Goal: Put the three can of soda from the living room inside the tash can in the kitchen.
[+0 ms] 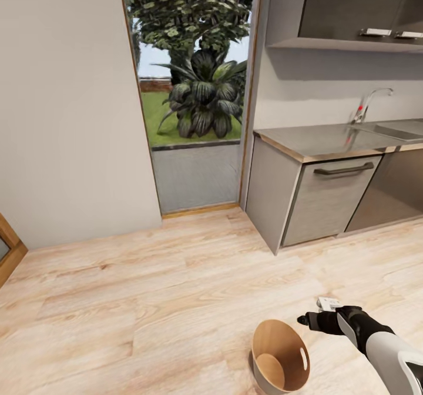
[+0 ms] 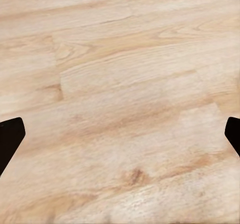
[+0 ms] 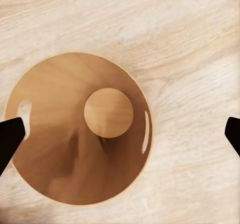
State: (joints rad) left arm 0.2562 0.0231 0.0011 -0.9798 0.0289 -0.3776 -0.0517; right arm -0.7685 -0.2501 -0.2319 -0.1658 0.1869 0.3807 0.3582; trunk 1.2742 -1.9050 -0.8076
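You are in the kitchen, facing a run of grey cabinets (image 1: 329,198) under a steel countertop (image 1: 320,139) at about 2 o'clock in the head view, with a chrome faucet (image 1: 369,104) over the sink (image 1: 399,129) at the far right. A doorway (image 1: 194,89) at 12 o'clock opens onto grass and leafy plants.

The tash can (image 1: 281,357) stands upright on the light wood floor (image 1: 147,289) at roughly 5 o'clock in the head view, close in front of you — wood-brown inside. In the right wrist view you look almost straight down into the tash can (image 3: 75,134): you see its round bottom and two handle slots in the wall, and nothing lies in the part of the interior that shows.

Your right gripper (image 1: 317,313) reaches in from the lower right, just beside the bin's rim at its 1 o'clock, above the floor. In the right wrist view the right gripper (image 3: 120,134) has its two dark fingertips (image 3: 10,139) at opposite edges of the frame — spread wide, nothing between them.

The left gripper (image 2: 120,139) is likewise spread wide, its fingertips (image 2: 10,139) at the frame's edges over bare floor planks.
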